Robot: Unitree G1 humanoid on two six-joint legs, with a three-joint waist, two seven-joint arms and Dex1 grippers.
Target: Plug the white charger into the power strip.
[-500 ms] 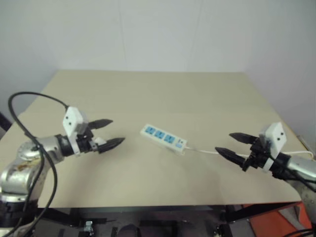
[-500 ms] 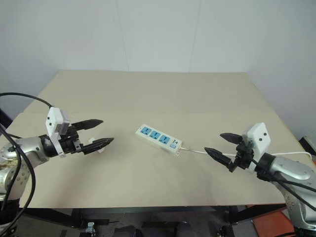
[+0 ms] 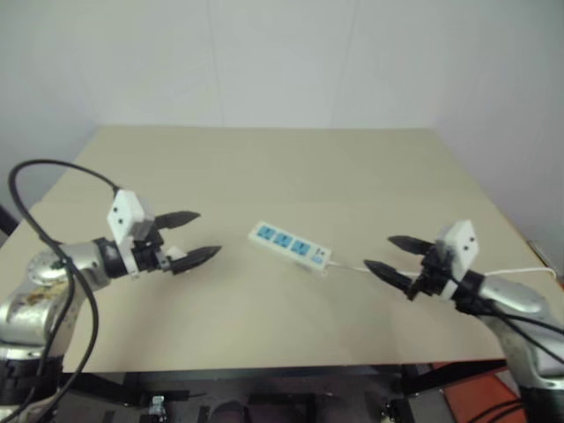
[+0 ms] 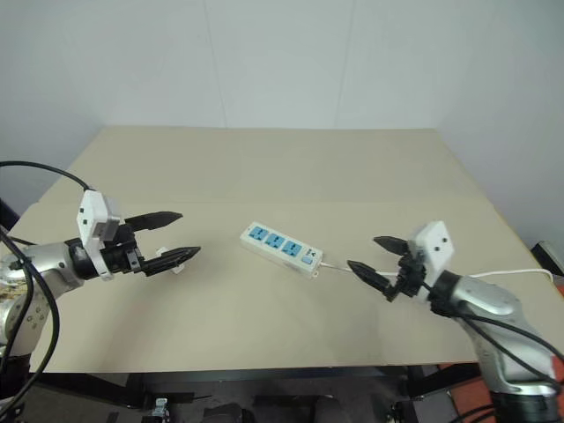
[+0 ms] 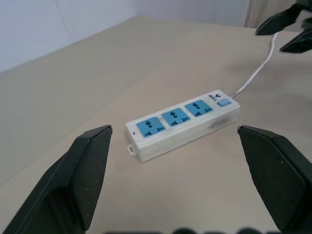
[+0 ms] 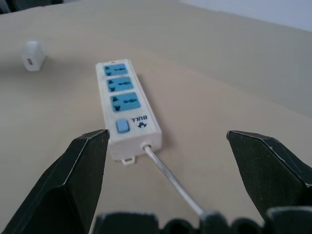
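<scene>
The power strip (image 4: 284,248) lies flat at the middle of the tan table (image 4: 282,167), a white bar with three blue socket faces (image 5: 174,116) and a small switch at its right end. Its thin cord (image 6: 168,183) runs off to the right. The white charger (image 6: 33,55) is a small white block on the table left of the strip, just beside my left gripper's lower finger. My left gripper (image 4: 189,233) hangs open, level, pointing at the strip from the left. On the other side, my right gripper (image 4: 362,251) is open too, pointing at the switch end over the cord.
The cord trails on to the table's right edge (image 4: 529,273). A black cable (image 3: 53,172) loops over my left arm. A white wall (image 4: 282,62) stands behind the table. Bare tabletop lies behind and in front of the strip.
My right gripper has moved left, closer to the strip's switch end. The left gripper has stayed about where it was. The strip and charger have not moved.
</scene>
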